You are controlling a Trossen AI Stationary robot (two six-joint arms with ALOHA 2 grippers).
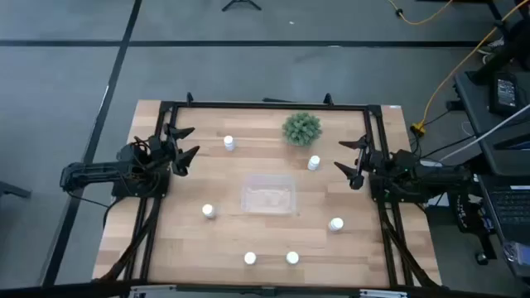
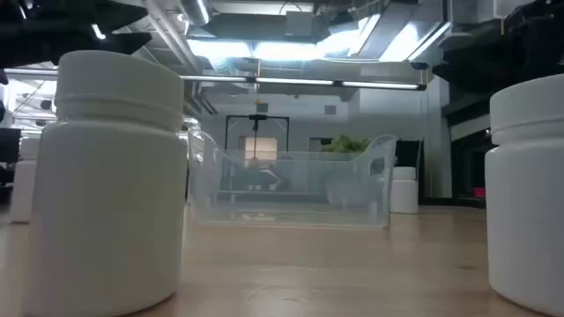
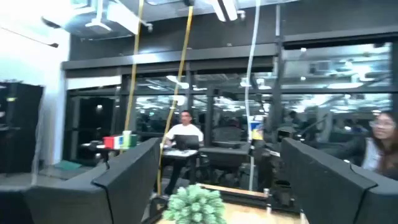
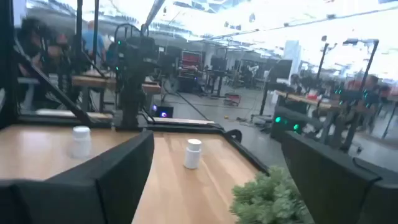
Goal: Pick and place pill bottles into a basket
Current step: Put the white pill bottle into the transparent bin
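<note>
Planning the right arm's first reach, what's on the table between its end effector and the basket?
From above, one pill bottle stands between the right end effector and the basket; otherwise bare wood.

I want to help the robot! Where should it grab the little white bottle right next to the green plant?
That bottle stands upright with clear table around it, so come straight down from above and pinch its round sides just under the cap. The open right gripper is nearest.
</note>
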